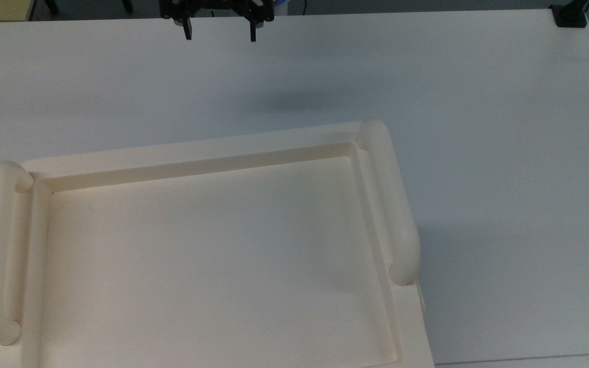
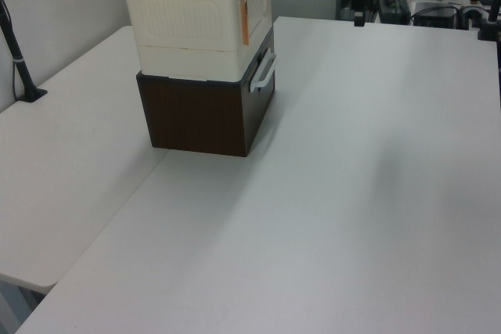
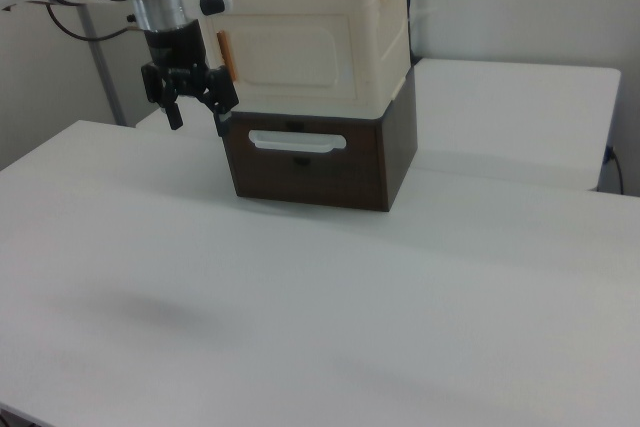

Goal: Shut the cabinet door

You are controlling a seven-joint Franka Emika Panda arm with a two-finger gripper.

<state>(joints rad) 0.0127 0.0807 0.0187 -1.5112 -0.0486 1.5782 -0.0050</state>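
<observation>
The cream cabinet (image 3: 380,37) stands on a dark brown drawer box (image 3: 400,157). Its recessed top (image 1: 212,266) with two thick tube handles takes up the top view's lower left. The cabinet door (image 3: 290,57) lies flush against the cabinet's front, with a copper-brown fitting at its left edge in the right view. In the left view the door (image 2: 254,1) is the cabinet's right face. My gripper (image 3: 197,124) hangs open and holds nothing, above the table just off the door's left edge in the right view. In the top view the gripper (image 1: 220,35) is at the top edge, well away from the cabinet.
The drawer box has a white handle (image 3: 297,142) on its front. The white table (image 1: 478,128) spreads wide to the top view's right. A black clamp (image 1: 569,15) sits at its far corner, and a black post (image 2: 19,60) stands at the left view's left.
</observation>
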